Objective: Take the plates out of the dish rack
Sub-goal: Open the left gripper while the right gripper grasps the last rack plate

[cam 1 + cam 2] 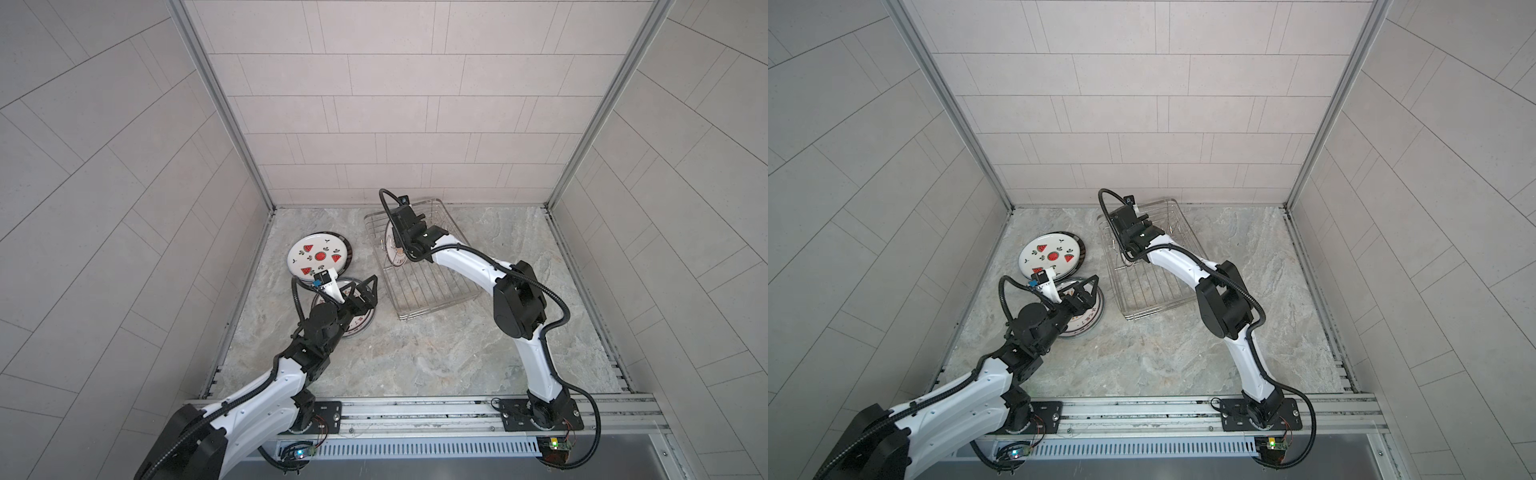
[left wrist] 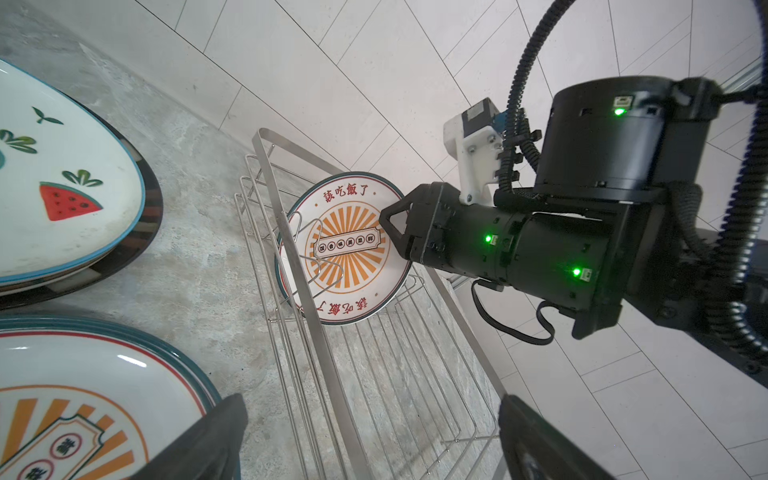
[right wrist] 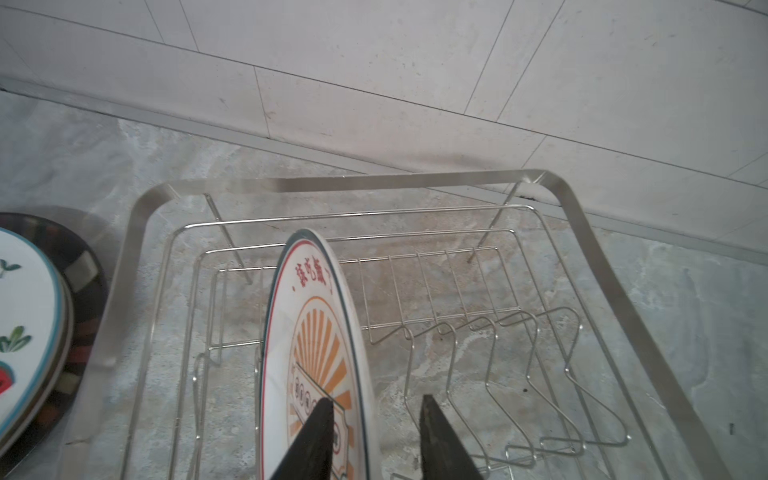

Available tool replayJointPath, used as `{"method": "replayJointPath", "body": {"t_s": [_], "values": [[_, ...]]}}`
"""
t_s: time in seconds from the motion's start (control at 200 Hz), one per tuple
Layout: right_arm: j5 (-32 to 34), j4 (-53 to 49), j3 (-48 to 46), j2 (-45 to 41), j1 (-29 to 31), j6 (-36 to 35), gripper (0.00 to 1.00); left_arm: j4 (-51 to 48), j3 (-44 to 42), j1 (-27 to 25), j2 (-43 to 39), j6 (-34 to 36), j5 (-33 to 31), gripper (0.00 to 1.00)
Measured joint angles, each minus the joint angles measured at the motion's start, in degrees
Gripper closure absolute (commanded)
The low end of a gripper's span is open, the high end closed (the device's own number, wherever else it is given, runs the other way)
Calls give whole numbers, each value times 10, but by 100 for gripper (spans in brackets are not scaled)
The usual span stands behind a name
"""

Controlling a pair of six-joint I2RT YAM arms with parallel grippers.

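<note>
walls (image 1: 374, 104): pale grey tiles | floor (image 1: 415, 353): grey marbled stone | corner posts (image 1: 222, 104): aluminium | light: even

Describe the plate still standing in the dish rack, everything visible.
The racked plate is round, glossy and ceramic-looking: white face, orange sunburst round a ticket-shaped label, red Chinese characters, thin red ring, dark teal rim. It stands on edge, slightly tilted, in the wire prongs of the dish rack, the only plate there. The right gripper straddles its upper rim, one finger across the face, one behind; whether it is clamped cannot be told.
</note>
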Motion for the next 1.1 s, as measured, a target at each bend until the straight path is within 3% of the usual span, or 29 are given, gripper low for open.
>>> {"method": "replayJointPath", "body": {"t_s": [0.06, 0.405, 1.096], "values": [[16, -10, 7, 3, 3, -2, 73, 4, 0, 0, 3, 0, 6, 0], [52, -30, 27, 10, 12, -8, 83, 29, -18, 0, 7, -25, 9, 0], [72, -40, 52, 23, 24, -17, 93, 42, -22, 0, 32, -57, 5, 0]]}}
